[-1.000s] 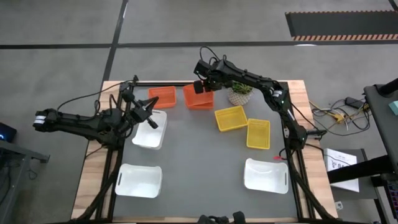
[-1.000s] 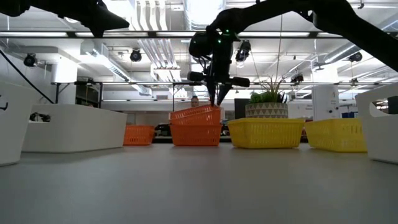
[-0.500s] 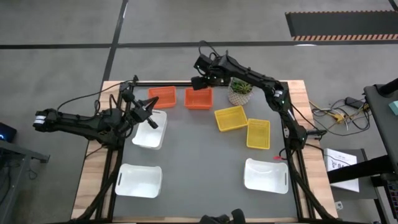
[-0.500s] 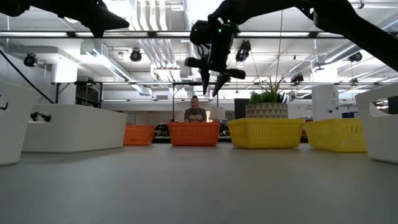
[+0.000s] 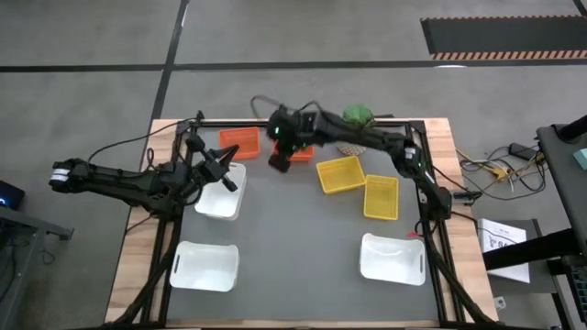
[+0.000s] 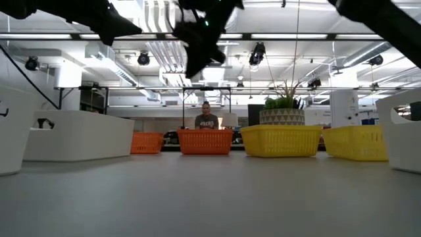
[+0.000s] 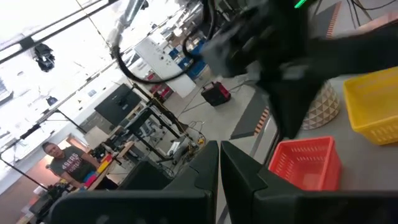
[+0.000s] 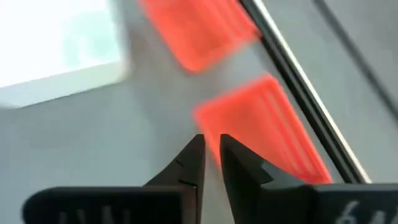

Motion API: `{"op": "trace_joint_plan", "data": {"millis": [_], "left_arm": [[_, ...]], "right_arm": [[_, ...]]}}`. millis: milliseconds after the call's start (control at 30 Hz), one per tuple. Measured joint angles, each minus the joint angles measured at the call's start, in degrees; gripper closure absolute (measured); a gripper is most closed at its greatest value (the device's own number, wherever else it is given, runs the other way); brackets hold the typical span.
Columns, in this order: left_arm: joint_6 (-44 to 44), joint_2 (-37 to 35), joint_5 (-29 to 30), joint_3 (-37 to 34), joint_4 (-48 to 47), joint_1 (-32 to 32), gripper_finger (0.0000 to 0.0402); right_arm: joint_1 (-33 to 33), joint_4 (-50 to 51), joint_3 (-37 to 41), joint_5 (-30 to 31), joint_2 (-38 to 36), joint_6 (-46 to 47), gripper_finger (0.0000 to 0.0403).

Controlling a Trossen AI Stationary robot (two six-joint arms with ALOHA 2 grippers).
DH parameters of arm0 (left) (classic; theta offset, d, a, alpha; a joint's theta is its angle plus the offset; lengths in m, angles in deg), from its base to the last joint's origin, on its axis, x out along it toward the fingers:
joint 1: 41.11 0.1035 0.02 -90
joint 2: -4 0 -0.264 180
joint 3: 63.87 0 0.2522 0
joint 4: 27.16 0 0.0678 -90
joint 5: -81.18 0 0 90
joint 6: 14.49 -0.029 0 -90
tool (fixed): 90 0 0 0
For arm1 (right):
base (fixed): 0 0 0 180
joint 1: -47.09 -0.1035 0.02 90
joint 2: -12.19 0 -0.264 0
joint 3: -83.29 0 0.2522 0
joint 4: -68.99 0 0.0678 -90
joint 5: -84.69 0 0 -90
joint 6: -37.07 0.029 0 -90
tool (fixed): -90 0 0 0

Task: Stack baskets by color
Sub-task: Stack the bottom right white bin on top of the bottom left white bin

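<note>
We see the right hand (image 5: 280, 161) above the far middle of the surface (image 5: 303, 257), its fingers (image 8: 196, 158) nearly together and holding nothing. Just beneath it sits an orange basket (image 5: 299, 149), with another orange basket (image 5: 239, 142) to its left near the far edge. The left hand (image 5: 225, 176) is closed and empty above a white basket (image 5: 220, 194) near the left edge. Two yellow baskets (image 5: 340, 174) (image 5: 382, 196) lie right of centre, white baskets (image 5: 204, 266) (image 5: 393, 258) occupy both near corners. The broad grey middle offers open room. We cannot read any writing.
</note>
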Motion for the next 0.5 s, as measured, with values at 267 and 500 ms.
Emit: {"op": "trace_joint_plan", "data": {"millis": [267, 500], "left_arm": [[10.3, 5.2, -5.0, 0.1, 0.9, -0.1, 0.0401], [15.9, 9.2, -6.4, 0.3, 0.6, -1.8, 0.0401]], "right_arm": [[-13.6, -12.1, 15.1, -0.2, -5.1, -5.8, 0.0394], [-18.0, -37.0, 45.1, 0.1, -18.0, -3.0, 0.0394]]}}
